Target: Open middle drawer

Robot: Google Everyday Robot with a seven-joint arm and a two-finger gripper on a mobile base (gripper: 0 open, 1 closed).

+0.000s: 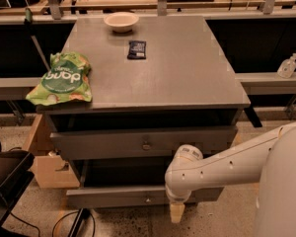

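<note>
The grey cabinet (158,78) shows two drawer fronts, each with a small round knob. The upper, wider front (103,144) sits just under the top. The lower front, which I take as the middle drawer (108,197), stands pulled out toward me with a dark gap above it. Its knob (148,200) is uncovered. My white arm (222,164) reaches in from the right. My gripper (176,214) points down in front of this drawer's front, just right of the knob.
On the cabinet top lie a green chip bag (64,79) at the left edge, a white bowl (121,21) at the back and a dark packet (136,49). A wooden box (47,164) stands left of the cabinet. A clear bottle (287,66) stands on the right ledge.
</note>
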